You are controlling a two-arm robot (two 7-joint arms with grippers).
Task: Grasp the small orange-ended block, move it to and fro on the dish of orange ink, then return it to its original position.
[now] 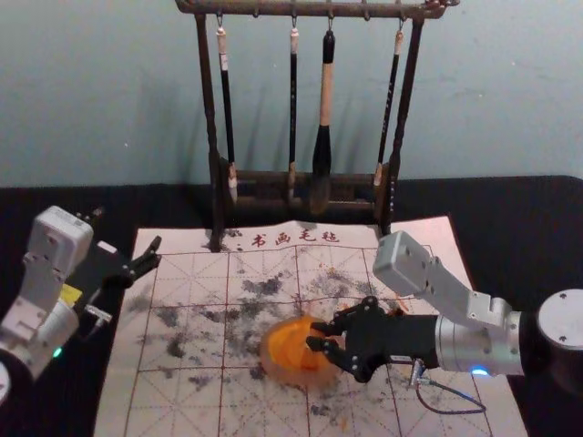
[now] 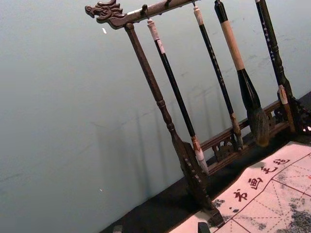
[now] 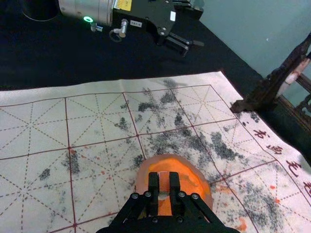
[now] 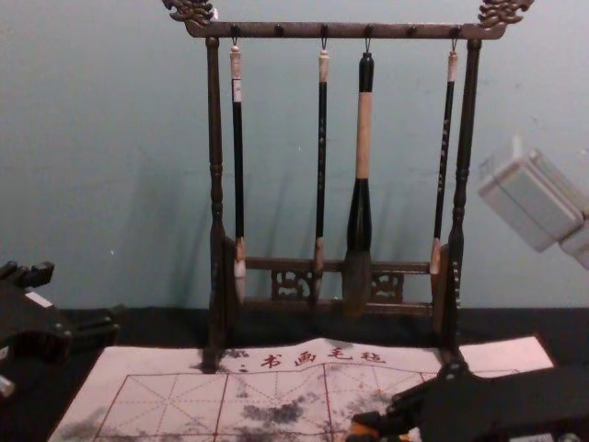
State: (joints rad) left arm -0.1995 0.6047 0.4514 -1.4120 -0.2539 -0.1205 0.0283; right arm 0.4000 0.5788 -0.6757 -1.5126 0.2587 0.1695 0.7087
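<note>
Fingers point(image 3: 153, 187) of right gripper point(image 1: 314, 335) closed around block point(image 3: 164, 183) over round orange-ink dish point(image 1: 271, 366); left gripper point(image 1: 157, 252), spread, near blotched cloth point(image 1: 424, 238) lettered "书画毛毡"

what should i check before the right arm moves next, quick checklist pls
1. Block gripped between the right gripper's jaws: ok, they are shut on it.
2. Block over the dish: ok, the ink lies around and behind it in the right wrist view.
3. Block's lower end touching the ink: cannot tell, the contact is hidden.
4. Dish resting on the mat: ok.
5. Left gripper out of the way: ok, open at the mat's left edge, well apart from the dish.
6. Block's original spot known for the return: cannot tell, nothing marks it.
</note>
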